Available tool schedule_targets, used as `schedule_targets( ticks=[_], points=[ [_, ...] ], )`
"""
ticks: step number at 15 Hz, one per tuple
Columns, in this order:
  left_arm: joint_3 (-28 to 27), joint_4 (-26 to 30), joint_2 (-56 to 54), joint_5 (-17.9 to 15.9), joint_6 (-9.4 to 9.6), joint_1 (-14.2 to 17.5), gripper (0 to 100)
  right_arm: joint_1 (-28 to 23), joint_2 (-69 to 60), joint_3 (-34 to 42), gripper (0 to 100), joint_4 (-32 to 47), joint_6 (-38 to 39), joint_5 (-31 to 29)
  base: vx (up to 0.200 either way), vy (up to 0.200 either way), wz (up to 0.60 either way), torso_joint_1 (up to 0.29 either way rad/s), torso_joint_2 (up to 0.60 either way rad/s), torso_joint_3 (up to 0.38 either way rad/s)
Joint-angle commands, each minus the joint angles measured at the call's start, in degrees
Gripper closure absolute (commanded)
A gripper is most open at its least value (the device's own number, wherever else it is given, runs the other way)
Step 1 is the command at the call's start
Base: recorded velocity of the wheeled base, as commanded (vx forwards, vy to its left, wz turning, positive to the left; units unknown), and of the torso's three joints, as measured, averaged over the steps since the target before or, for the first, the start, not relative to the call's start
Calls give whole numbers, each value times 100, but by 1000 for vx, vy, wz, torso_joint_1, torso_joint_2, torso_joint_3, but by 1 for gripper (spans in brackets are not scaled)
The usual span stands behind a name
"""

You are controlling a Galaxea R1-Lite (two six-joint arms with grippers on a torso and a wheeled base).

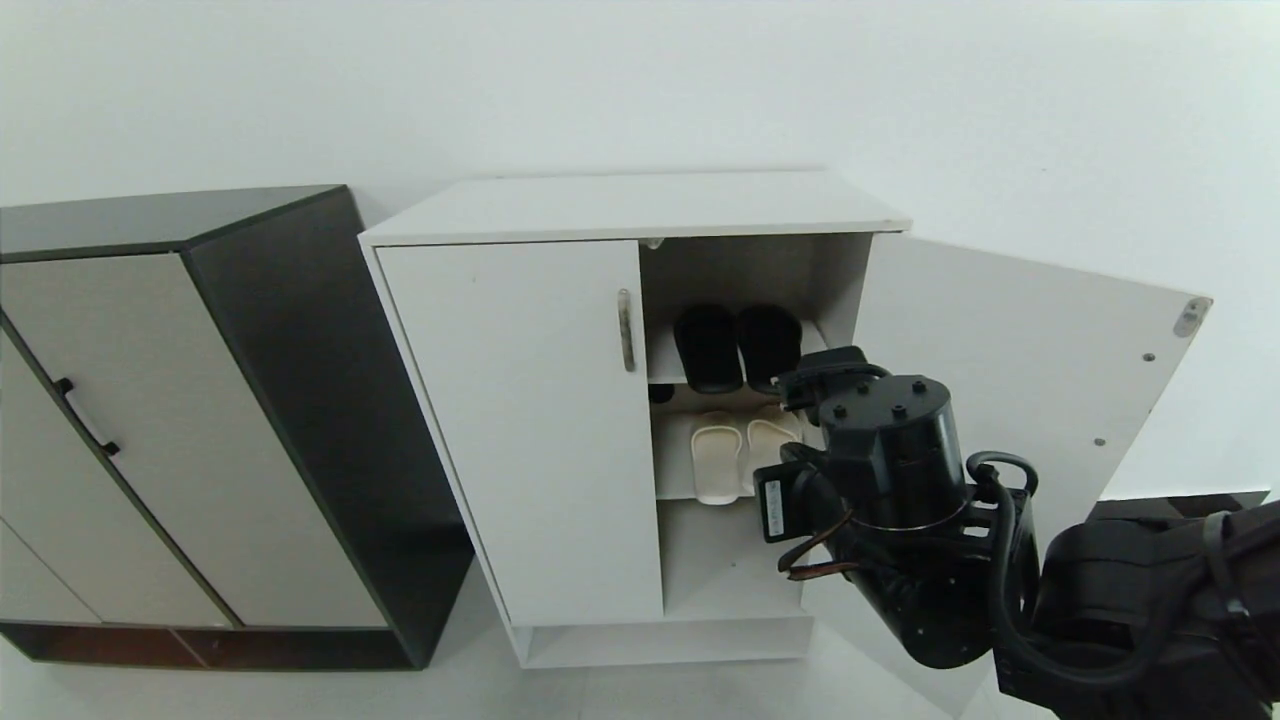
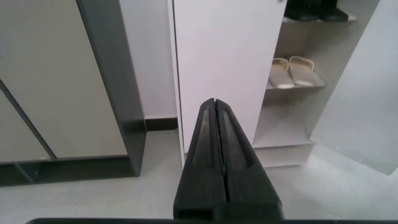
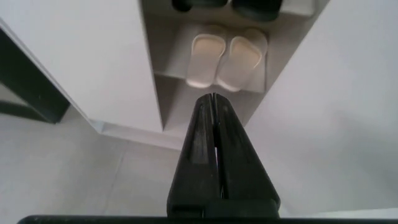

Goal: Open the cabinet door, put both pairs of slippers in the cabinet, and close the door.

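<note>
Before the cabinet [image 1: 630,205], right pincer [image 3: 214,99] closed.

**A:** ok so where's everything sitting?
**B:** cabinet [image 1: 640,205] backs onto the wall [image 1: 640,80], with a second cabinet [image 1: 200,430] just beside it on the left. Its left door [image 1: 520,420] is closed, and its right door [image 1: 1000,370] is swung out to the right.
**A:** slippers?
**B:** both inside, right half. The upper pair [image 1: 738,347] is on the top shelf, and the lower pair [image 1: 740,455] is on the shelf directly beneath.
</note>
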Motion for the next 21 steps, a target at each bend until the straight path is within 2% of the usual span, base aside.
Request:
schedule_targets(
  ticks=[1,10,21],
  points=[
    [1,2,-2,1,-2,-4,100,11,-2,-1,100,-3,3,2,0,0,0,119,-466,-339],
    [1,2,7,1,-11,-4,100,11,-11,-1,100,-3,-6,2,0,0,0,164,-481,-324],
    [1,2,7,1,-2,-4,100,11,7,25,100,-12,-23,2,0,0,0,224,-539,-315]
  ],
)
